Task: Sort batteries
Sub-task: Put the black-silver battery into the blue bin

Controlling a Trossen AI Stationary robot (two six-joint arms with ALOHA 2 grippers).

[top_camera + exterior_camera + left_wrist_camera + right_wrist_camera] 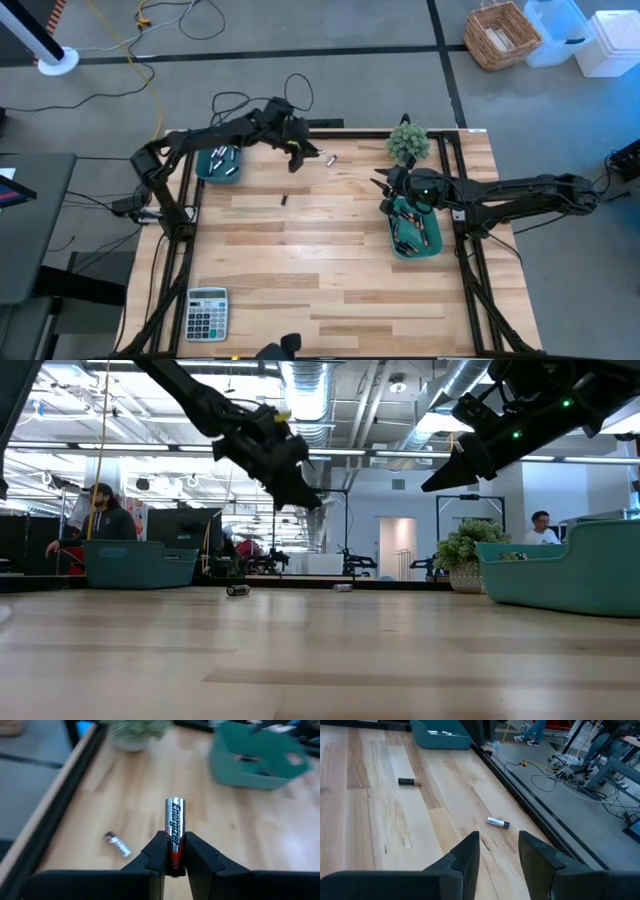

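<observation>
My left gripper (296,158) hangs above the table's far middle, beside the left teal bin (218,163), and is shut on a silver battery (175,822). The left bin holds several batteries. A silver battery (330,158) and a dark battery (283,200) lie on their sides on the bare wood. My right gripper (499,852) is open and holds nothing. It hovers over the far end of the right teal bin (415,232), which also holds batteries. My left gripper pinches the silver battery by its rear end (173,854) between its two fingers. The battery lies along the fingers and its other end sticks out past their tips. The fingers slant downward toward the table's right side. The battery is lifted clear of the table.
A small potted plant (407,142) stands at the far edge beside the right bin. A grey calculator (207,313) lies at the near left corner. Bare wood stretches across the table's middle and near side. People show in the room behind the table in the low view.
</observation>
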